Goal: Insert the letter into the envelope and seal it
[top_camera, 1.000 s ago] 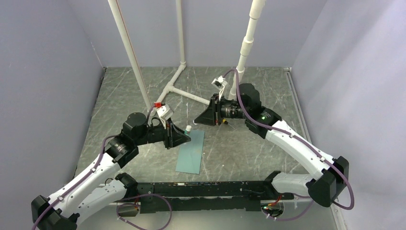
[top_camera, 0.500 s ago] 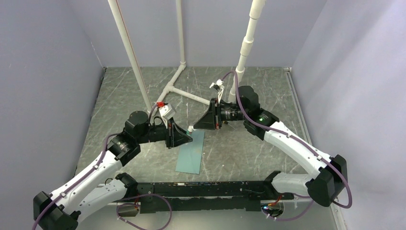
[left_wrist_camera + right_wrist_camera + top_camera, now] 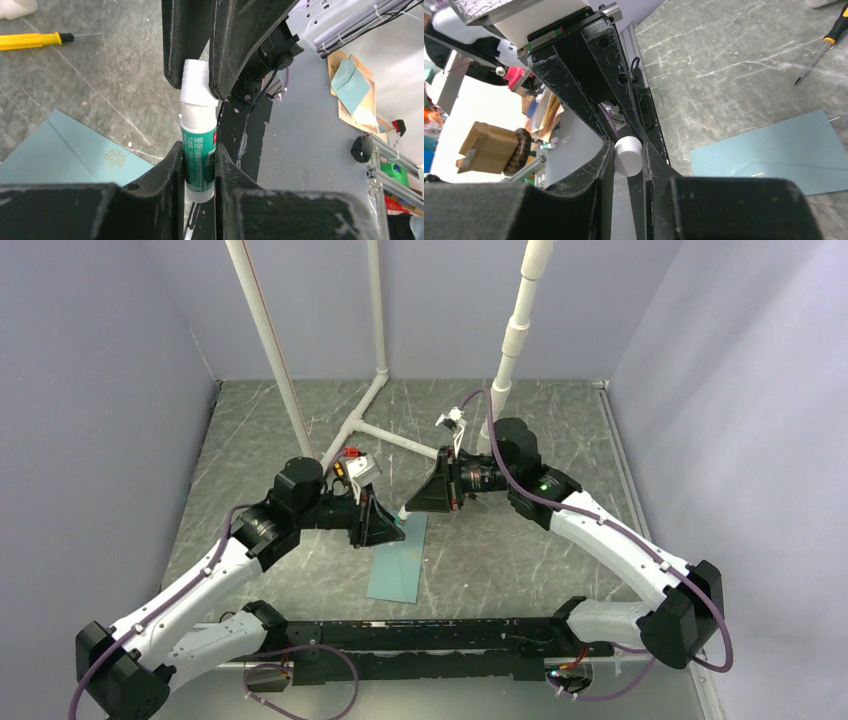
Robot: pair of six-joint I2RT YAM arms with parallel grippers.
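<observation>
The pale teal envelope (image 3: 398, 562) lies flat on the table below both grippers, and its gold tree emblem shows in the left wrist view (image 3: 65, 155). The letter is out of view. A glue stick (image 3: 199, 155) with a green label hangs over the envelope's far end. My left gripper (image 3: 198, 148) is shut on the stick's body. My right gripper (image 3: 628, 149) faces it and is shut on the stick's white cap (image 3: 628, 156). In the top view the two grippers, left (image 3: 385, 527) and right (image 3: 415, 502), meet tip to tip.
A yellow-handled screwdriver (image 3: 30, 40) lies on the table beyond the envelope, also seen in the right wrist view (image 3: 819, 47). White pipe framing (image 3: 385, 435) stands on the table behind the grippers. Grey walls enclose the table on three sides.
My left arm has carried the glue stick only slightly, while the right gripper has barely moved. The cap, already held one second ago, still sits between the right fingers.
</observation>
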